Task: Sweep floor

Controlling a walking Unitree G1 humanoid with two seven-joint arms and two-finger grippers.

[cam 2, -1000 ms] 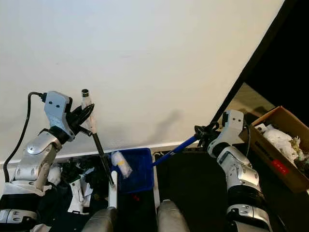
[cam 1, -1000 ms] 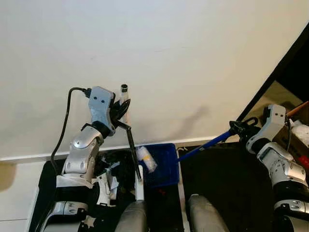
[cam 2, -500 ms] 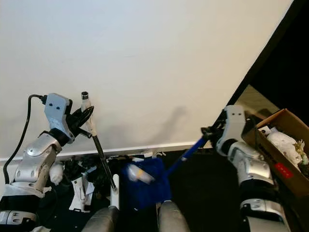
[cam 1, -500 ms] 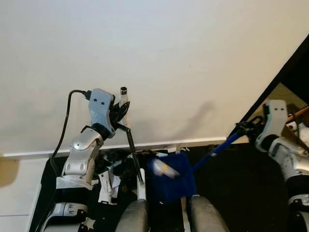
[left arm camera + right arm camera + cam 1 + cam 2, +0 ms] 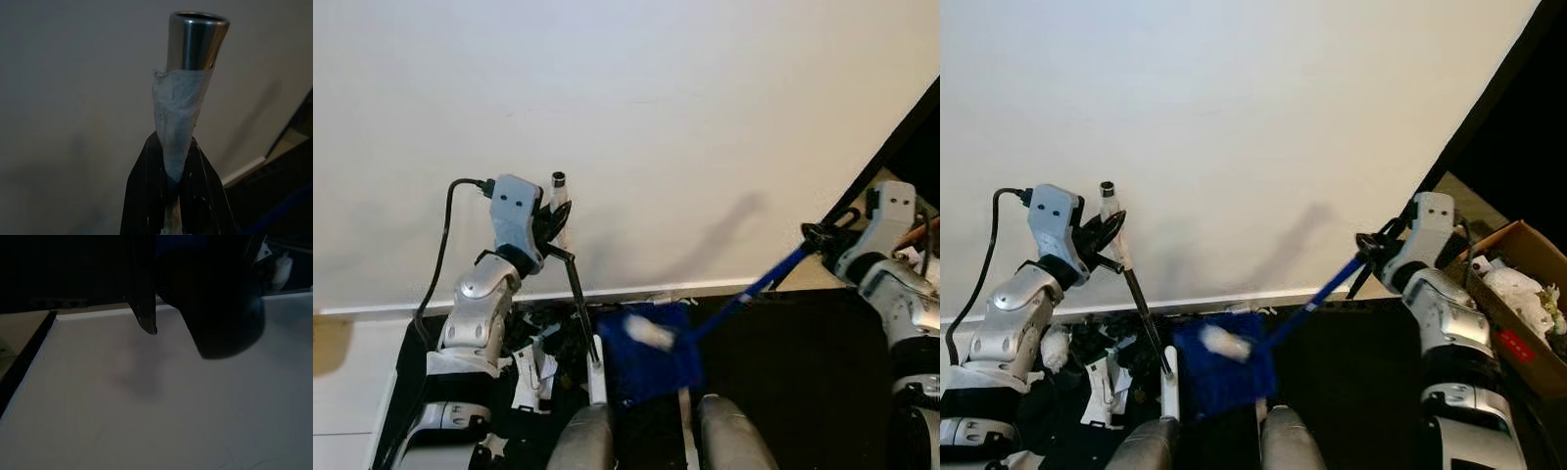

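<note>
My left gripper [image 5: 552, 213] is shut on the taped top of a black broom handle [image 5: 576, 294], which slants down to a white broom head [image 5: 597, 377] on the dark floor. In the left wrist view the fingers [image 5: 146, 196] clamp the taped handle [image 5: 182, 103] below its metal end. Over on the right, my right gripper [image 5: 822, 235] is shut on the long blue dustpan handle [image 5: 754, 289]. The blue dustpan [image 5: 651, 357] looks blurred between my knees, with a white crumpled wad [image 5: 649, 333] on it.
A pile of white and dark scraps [image 5: 533, 343] lies left of the broom, by the white skirting board [image 5: 636, 291]. A white wall rises ahead. An open cardboard box [image 5: 1518, 294] of rubbish stands at the far right. My knees [image 5: 582, 441] are at the bottom.
My right arm has risen and swung right, tilting the blue handle steeper. The dustpan with the white wad has come off the skirting toward my knees. The left arm stays put.
</note>
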